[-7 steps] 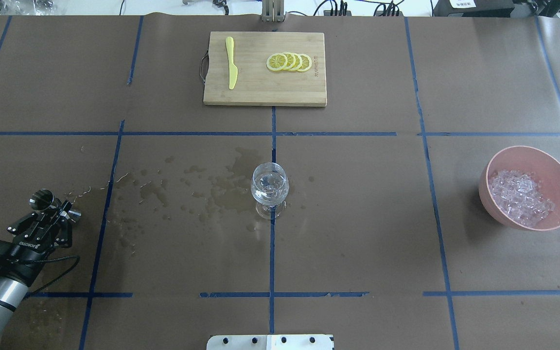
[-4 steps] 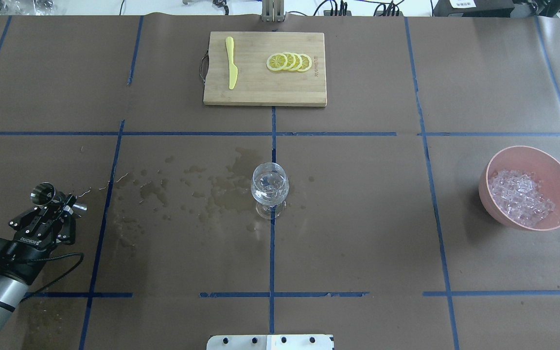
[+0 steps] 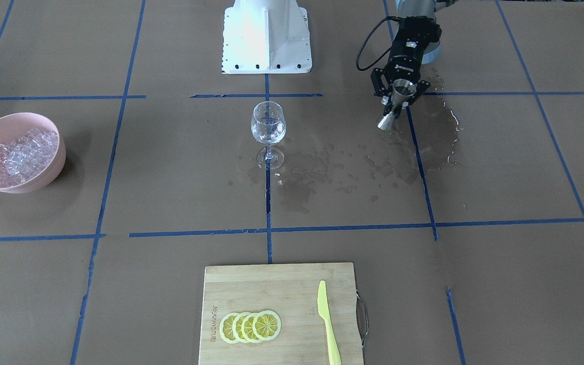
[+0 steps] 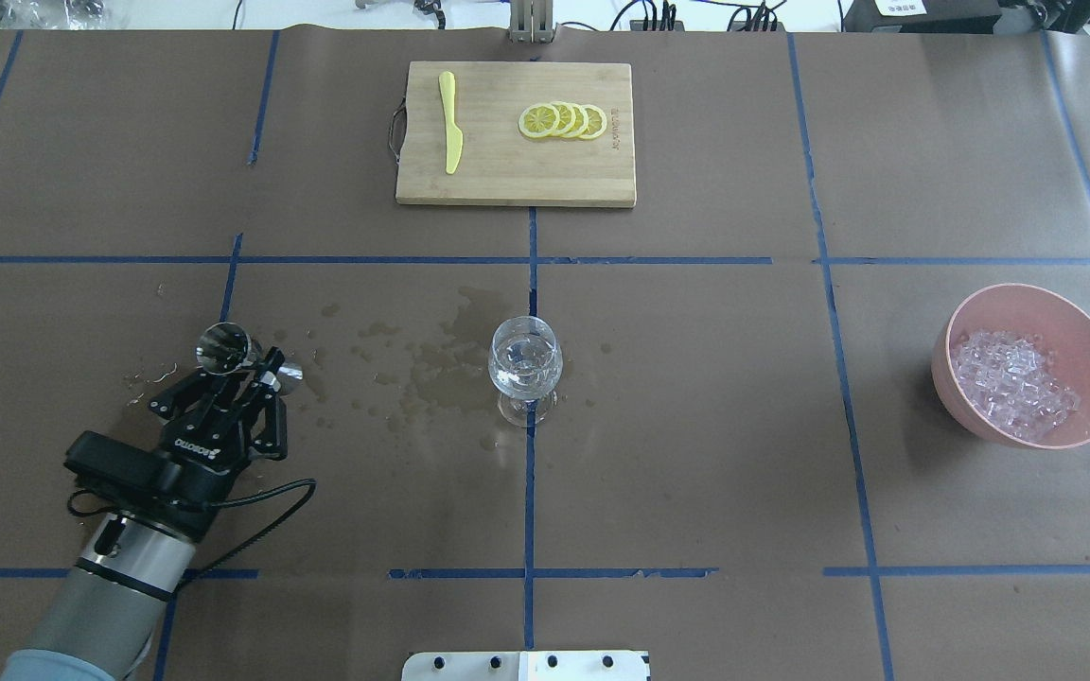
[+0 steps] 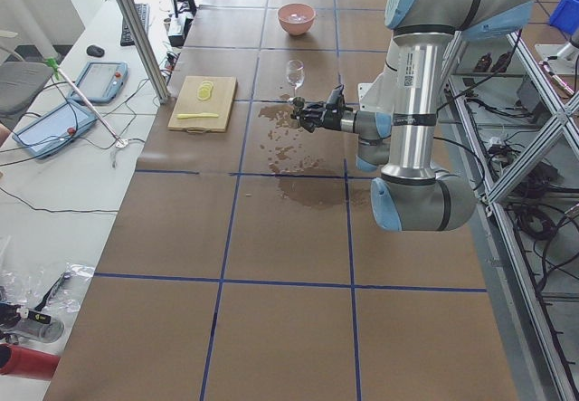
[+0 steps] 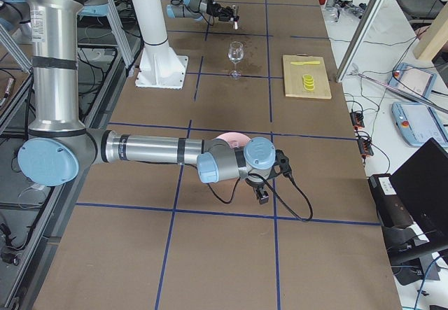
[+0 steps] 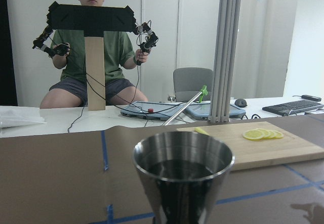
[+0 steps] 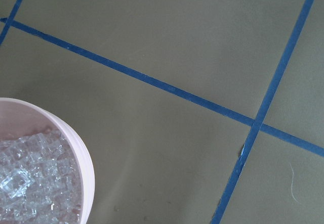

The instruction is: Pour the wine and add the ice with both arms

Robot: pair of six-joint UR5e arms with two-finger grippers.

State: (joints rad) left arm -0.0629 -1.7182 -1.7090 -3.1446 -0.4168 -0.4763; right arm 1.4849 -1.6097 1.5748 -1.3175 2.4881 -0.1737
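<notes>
My left gripper (image 4: 254, 372) is shut on a steel jigger (image 4: 221, 344) and holds it above the wet paper, well left of the wine glass (image 4: 526, 363). The left wrist view shows the jigger's cup (image 7: 183, 176) close up, dark inside. A little clear wine (image 3: 268, 133) sits low in the glass (image 3: 268, 125). The ice (image 4: 1013, 383) lies heaped in a pink bowl (image 4: 1089, 326) at the far right. My right gripper (image 6: 262, 196) hangs beside that bowl (image 6: 231, 137). It is open. Its wrist view catches the bowl's rim (image 8: 81, 155) and ice (image 8: 30, 183).
A wooden cutting board (image 4: 515, 170) at the table's far side carries lemon slices (image 4: 564, 120) and a yellow knife (image 4: 450, 123). Wet patches (image 4: 431, 364) spread left of the glass. The white robot base (image 3: 266, 35) stands at the near edge. A seated person (image 7: 93, 57) faces the table.
My left arm has swung right and forward from the table's left edge towards the glass, carrying the jigger with it. The glass and the bowl have not moved.
</notes>
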